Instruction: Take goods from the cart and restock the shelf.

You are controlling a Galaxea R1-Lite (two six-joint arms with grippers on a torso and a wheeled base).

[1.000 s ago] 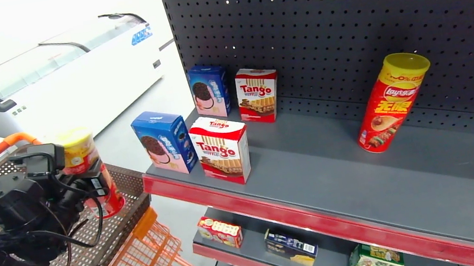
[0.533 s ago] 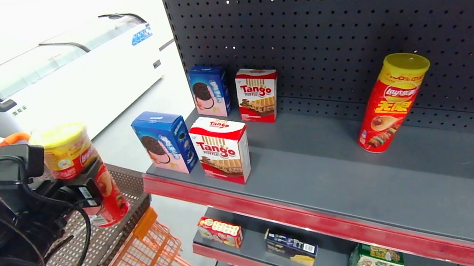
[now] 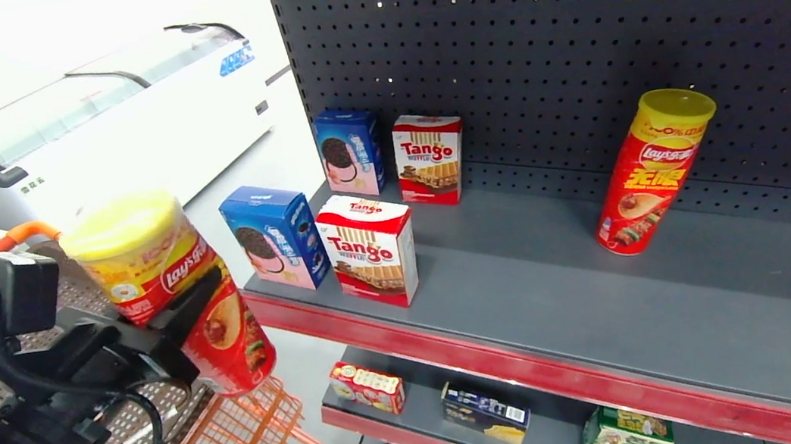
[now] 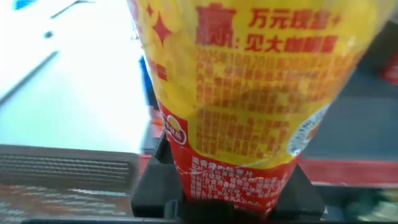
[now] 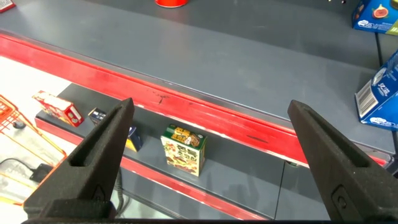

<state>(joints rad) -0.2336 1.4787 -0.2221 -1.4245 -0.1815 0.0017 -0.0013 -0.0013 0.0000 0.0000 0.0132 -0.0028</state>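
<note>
Because the tall red-and-yellow cardboard chip can (image 3: 167,283) looks light, slick and easily crushed, mid-body seems the safest hold; the left gripper (image 3: 182,315) is clamped there, the can tilted above the orange wire cart (image 3: 241,441); the right gripper (image 5: 211,118) hangs jaws apart over the grey red-edged shelf (image 3: 527,296), whose near corner a blue biscuit box (image 3: 271,238) and a red-and-white wafer box (image 3: 368,248) crowd
</note>
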